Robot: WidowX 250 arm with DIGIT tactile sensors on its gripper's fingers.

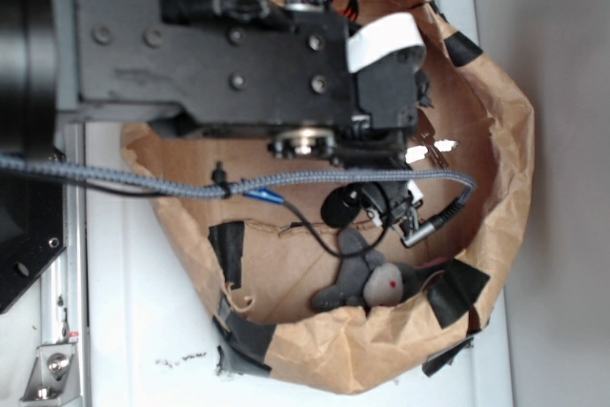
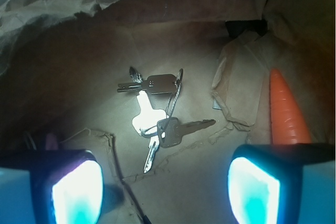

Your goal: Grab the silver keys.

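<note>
- My jaws stood wide apart, holding nothing.
- The silver keys [image 2: 157, 111] lay on the paper bag [image 2: 79, 66] floor ahead, between them.
- An orange carrot [image 2: 286, 111] lay to the right.

Brown paper bag [image 1: 496, 235] is lying open on a white surface [image 1: 143, 331], rim rolled down and patched with black tape [image 1: 457, 293]. Grey stuffed toy [image 1: 372, 283] with a small red mark is resting inside against the near wall. Orange toy carrot [image 2: 286, 114] is lying on the bag floor, pointed end up in the wrist view, beside a crumpled paper fold [image 2: 241, 93].
</note>
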